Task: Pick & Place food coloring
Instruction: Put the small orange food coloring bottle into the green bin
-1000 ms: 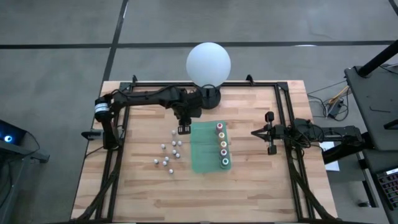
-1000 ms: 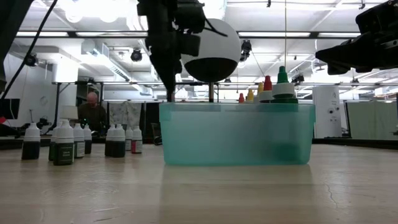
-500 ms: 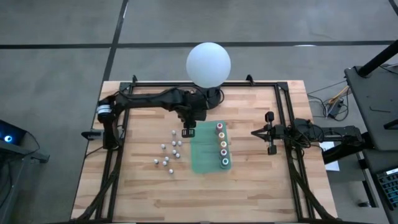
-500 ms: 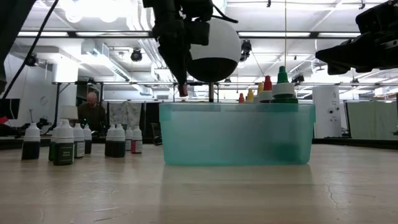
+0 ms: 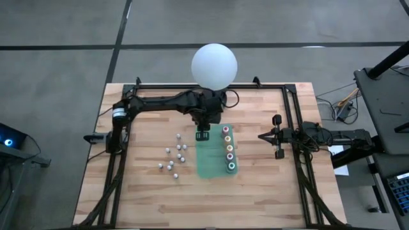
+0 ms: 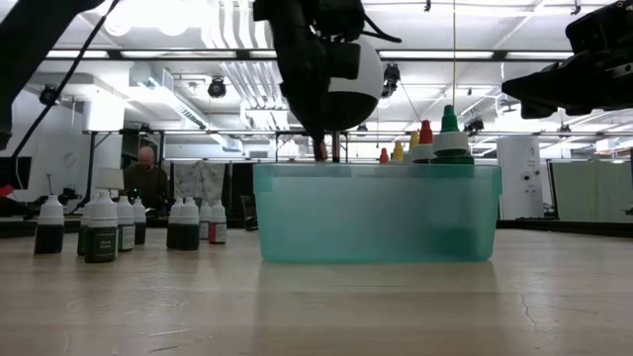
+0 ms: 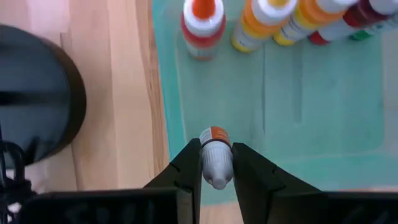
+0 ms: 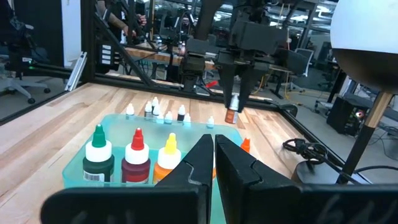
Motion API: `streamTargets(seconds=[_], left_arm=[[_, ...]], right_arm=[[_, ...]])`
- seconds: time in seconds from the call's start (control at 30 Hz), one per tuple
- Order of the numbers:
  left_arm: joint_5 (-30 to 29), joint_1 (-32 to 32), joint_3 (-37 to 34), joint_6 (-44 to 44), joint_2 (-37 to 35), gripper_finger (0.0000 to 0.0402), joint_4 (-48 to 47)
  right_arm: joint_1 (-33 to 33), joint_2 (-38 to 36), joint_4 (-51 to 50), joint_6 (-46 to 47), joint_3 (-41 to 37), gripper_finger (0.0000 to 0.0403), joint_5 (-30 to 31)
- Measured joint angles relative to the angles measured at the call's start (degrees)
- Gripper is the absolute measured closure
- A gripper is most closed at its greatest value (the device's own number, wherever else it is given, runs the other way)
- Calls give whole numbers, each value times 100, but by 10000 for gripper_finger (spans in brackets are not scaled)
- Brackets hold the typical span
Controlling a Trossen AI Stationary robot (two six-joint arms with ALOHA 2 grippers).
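My left gripper [image 7: 216,163] squeezes a small bottle [image 7: 215,155] above the green tub's edge [image 7: 163,106] (right gripper [image 8: 213,163] shut, well apart).

Teal bin [image 5: 208,158], white globe lamp [image 5: 214,65].

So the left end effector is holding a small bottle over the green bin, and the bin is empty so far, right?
Not quite. The left end effector does hold a small bottle over the green bin, but the bin is not empty: the high view shows a row of coloured-top bottles already standing along one side. The left wrist view shows them too.
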Motion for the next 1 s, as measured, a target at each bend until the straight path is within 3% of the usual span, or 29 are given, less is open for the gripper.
streamTargets(seconds=[1.0], left_arm=[[146,-7,227,-166,936,353,133]], right_arm=[[0,2,0,2,0,394,-1]])
